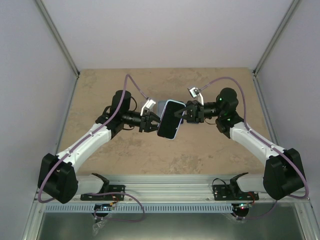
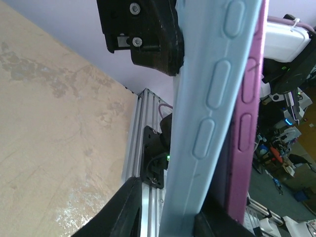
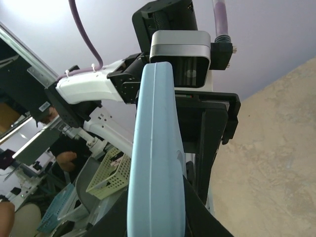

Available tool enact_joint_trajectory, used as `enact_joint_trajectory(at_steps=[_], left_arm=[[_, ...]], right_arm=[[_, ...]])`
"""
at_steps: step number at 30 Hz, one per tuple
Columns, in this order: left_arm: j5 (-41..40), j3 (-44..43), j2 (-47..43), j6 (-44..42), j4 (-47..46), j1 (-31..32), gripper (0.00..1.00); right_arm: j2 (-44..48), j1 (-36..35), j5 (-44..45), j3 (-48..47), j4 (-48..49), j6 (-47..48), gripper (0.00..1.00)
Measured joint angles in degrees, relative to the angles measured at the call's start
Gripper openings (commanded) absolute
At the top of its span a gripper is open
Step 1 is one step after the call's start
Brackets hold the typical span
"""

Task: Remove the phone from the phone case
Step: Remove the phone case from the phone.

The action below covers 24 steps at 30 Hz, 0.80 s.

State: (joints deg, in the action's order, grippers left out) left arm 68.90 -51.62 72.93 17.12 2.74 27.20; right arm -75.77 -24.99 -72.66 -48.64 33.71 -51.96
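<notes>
From above, both arms are reaching in toward the middle of the surface (image 1: 100,90) and meeting over it. The right one is holding the light blue phone case (image 1: 161,106) up off the surface, tilted, with the dark screen of the phone (image 1: 169,122) facing the camera. The left pincer (image 1: 150,122) is closing on the case's left side and the right pincer (image 1: 182,114) is gripping its right side. Only the right is closed down onto it.

In the left wrist view, the case's pale blue edge with its raised button bumps is running steeply up the frame. A magenta side of the phone is showing just beside it on the right. I cannot tell how deep the phone is sitting in the case. The right pincer's black finger (image 2: 153,29) is against the blue edge at the top and the left pincer's two fingers are at the bottom, either side of the edge, with the narrowly parted jaws not yet clamping the case. An aluminium rail (image 2: 140,148) is standing behind, at the end of the surface.

In the right wrist view, the case is filling the centre edge-on, rising from between the right pincer's two dark fingers (image 3: 202,217) at the bottom. They are squeezing it from both sides, almost fully closed. Beyond the case's top the left arm's wrist camera (image 3: 180,54) is facing this way, and a green basket (image 3: 111,180) is sitting in the background to the left.
</notes>
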Motion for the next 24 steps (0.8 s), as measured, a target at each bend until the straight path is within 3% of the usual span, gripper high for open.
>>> enact_joint_trajectory(at_steps=[11, 14, 18, 24], left_arm=[[0.15, 0.72, 0.44, 1.62, -0.81, 0.76, 0.00], [-0.17, 2.43, 0.07, 4.92, -5.90, 0.31, 0.00], [-2.05, 3.26, 0.11, 10.54, -11.58, -0.55, 0.00], [-4.46, 3.39, 0.35, 17.11, -17.11, -2.08, 0.00]], right_arm=[[-1.70, 0.07, -1.77, -3.58, -10.14, 6.16, 0.01], [-2.03, 0.50, -1.73, -4.92, -12.87, 7.21, 0.18], [-3.93, 1.53, -1.25, -8.83, -18.29, 11.30, 0.52], [-6.34, 3.23, 0.92, -18.18, -26.69, 19.63, 0.78]])
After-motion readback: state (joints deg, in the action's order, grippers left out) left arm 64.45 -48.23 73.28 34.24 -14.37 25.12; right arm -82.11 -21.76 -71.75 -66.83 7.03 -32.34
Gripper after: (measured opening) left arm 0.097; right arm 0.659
